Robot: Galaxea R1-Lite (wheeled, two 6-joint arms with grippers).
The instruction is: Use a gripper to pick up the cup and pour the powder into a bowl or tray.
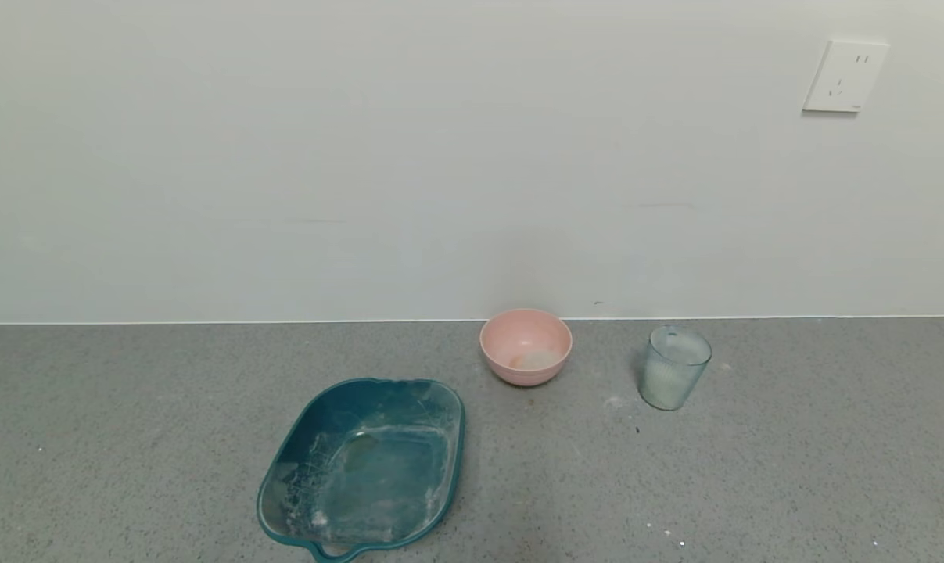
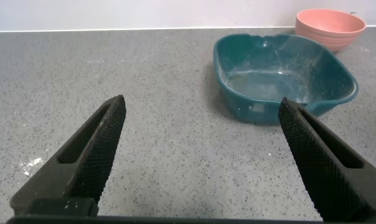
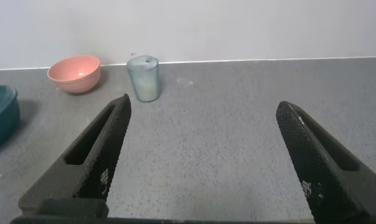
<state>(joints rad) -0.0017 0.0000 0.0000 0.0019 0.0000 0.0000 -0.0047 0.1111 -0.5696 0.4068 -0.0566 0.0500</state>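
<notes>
Near the wall, cup [image 1: 673, 367] beside pink bowl [image 1: 525, 346], teal tray [image 1: 366, 469] nearer

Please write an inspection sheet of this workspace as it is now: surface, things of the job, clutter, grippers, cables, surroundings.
Surface: grey speckled counter with small white powder specks near the cup.
Job's things: cup upright, dusted whitish, standing apart from the pink bowl; bowl holds a little pale powder.
Clutter: teal tray smeared with powder, in front of the bowl on the robot's left.
Grippers: left gripper open above bare counter, facing the tray; right gripper open, facing the cup from a distance. Neither holds anything.
Cables: nothing seen.
Surroundings: plain pale wall with a white socket.
</notes>
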